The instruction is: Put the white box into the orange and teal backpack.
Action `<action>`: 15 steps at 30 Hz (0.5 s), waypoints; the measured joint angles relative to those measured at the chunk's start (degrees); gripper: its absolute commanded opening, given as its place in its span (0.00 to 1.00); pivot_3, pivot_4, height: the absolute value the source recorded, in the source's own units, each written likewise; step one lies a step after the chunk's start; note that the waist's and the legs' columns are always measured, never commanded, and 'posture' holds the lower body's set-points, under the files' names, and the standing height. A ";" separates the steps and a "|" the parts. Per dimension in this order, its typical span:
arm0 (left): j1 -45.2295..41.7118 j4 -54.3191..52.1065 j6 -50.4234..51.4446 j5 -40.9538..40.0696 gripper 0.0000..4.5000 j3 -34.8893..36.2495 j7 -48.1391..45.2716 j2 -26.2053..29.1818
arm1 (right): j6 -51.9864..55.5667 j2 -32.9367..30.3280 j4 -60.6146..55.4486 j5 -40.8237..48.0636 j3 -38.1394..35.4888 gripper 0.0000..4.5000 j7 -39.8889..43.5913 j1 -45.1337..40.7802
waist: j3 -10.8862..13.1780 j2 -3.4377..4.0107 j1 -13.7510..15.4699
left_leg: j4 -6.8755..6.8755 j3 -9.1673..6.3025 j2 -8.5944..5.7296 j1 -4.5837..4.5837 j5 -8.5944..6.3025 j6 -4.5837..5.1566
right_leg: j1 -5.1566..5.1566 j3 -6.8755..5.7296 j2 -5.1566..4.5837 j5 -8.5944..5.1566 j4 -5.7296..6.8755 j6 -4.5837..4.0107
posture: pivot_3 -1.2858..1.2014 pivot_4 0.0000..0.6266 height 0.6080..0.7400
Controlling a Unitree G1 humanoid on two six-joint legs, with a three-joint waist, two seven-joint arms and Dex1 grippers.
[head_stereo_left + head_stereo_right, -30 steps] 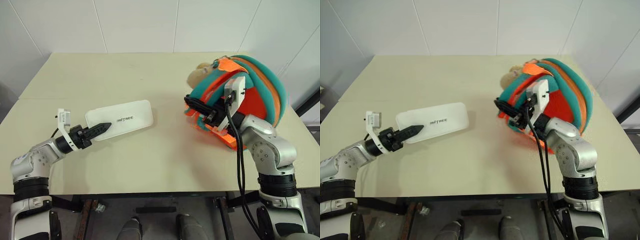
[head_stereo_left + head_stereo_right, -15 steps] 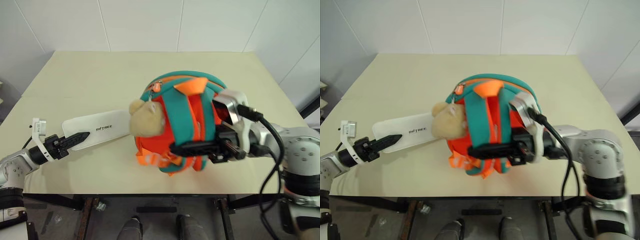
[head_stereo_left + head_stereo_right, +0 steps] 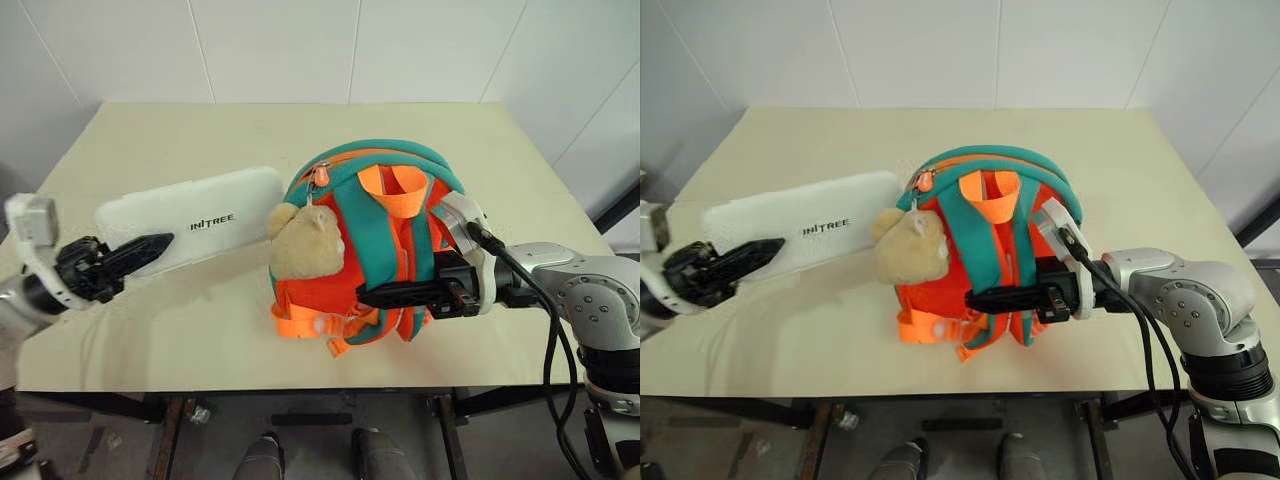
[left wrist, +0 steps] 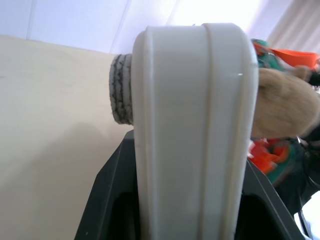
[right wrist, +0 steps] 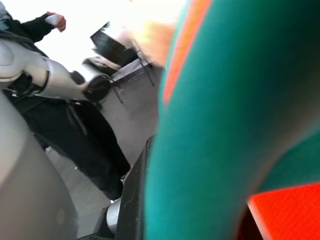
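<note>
1. Left eye view, lower right: the right claw point(image 3: 400, 295) is clenched on a teal strap of the orange and teal backpack point(image 3: 395, 215), holding it upright at frame centre on the surface point(image 3: 200, 330).
2. Lower left: the left claw point(image 3: 150, 246) is clamped on the near end of the white box point(image 3: 200, 225), which slants toward the plush bear point(image 3: 305, 243).
3. The zipper looks open, so steer the box in endwise.
</note>
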 measured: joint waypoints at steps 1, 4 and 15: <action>0.59 -1.37 0.94 -1.12 0.30 1.09 0.01 0.94 | -0.02 0.01 0.07 -0.41 0.00 0.01 0.23 0.31 | 0.00 0.00 0.13 | -0.01 0.00 0.00 0.02 0.00 0.00 | 0.01 -0.01 0.00 -0.02 0.00 -0.02 | 0.52 0.24 1.00; 0.31 -3.28 1.96 -4.10 0.30 2.32 0.54 1.22 | -0.24 0.52 0.19 -1.56 0.25 0.01 0.62 0.47 | 0.01 0.01 0.36 | 0.05 -0.02 0.00 0.02 0.00 0.00 | 0.06 -0.04 0.01 -0.03 0.00 -0.06 | 0.52 0.24 1.00; -3.71 -3.84 1.78 -6.59 0.30 -0.62 1.35 2.17 | -1.39 1.84 1.70 -4.05 1.48 0.01 1.18 1.14 | 0.01 -0.02 0.30 | 0.16 0.00 -0.03 0.02 0.00 0.01 | 0.12 0.00 0.02 -0.14 0.00 -0.27 | 0.52 0.24 1.00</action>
